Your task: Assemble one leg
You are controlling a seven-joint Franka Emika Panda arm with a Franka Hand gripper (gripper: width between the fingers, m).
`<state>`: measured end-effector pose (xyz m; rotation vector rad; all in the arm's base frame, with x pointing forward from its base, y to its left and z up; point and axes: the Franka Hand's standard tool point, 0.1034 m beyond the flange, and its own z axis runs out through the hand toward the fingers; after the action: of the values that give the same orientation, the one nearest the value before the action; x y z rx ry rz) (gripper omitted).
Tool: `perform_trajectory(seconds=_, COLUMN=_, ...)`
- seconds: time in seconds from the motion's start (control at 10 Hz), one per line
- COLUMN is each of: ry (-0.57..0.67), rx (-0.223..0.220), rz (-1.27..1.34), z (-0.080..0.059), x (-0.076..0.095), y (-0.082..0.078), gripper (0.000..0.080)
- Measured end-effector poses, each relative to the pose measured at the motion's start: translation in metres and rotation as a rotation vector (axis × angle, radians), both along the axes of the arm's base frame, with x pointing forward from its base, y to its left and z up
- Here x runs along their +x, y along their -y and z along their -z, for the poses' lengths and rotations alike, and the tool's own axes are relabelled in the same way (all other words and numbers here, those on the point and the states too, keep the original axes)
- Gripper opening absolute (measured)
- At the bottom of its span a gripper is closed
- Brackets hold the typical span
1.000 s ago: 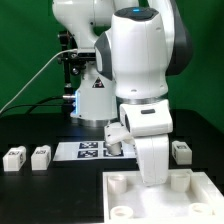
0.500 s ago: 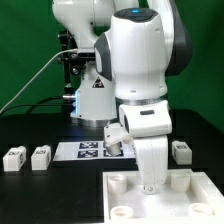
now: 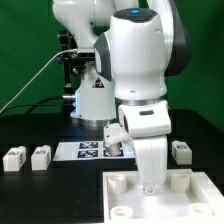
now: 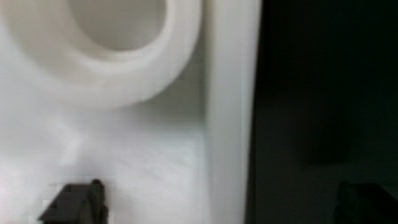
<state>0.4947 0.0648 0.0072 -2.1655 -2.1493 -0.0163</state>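
Centrally, the arm (image 3: pixel 140 70) stands over the white square piece (image 3: pixel 200 200) at 5 o'clock in the exterior view. In the wrist view its pincer (image 4: pixel 219 205) is spread, the dark fingertips (image 4: pixel 75 203) wide apart on either side of that piece's edge wall near a round socket (image 4: pixel 107 40). The first leg (image 3: pixel 14 158) and second leg (image 3: pixel 40 157) stand on the worktop (image 3: pixel 30 135) at 8 o'clock and the third leg (image 3: pixel 181 152) at 4 o'clock, all clear of the pincer. Each leg, like the marker board (image 3: pixel 88 150) at 7 o'clock, carries black-and-white tags too small to read.
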Motion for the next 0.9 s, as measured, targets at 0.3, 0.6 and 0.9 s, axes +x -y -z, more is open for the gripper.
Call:
perform_trajectory(seconds=0.3, ry=-0.006, rx=-0.016, rz=0.06, z=-0.017, x=0.002, y=0.0, gripper=0.0649)
perform_trajectory(seconds=0.6, ry=0.011, rx=-0.037, rz=0.215, z=-0.05, x=-0.009, y=-0.019, gripper=0.0649)
perform_trajectory(seconds=0.9, ry=-0.03, rx=-0.064, rz=0.776, z=-0.058, x=-0.029, y=-0.064, gripper=0.0649)
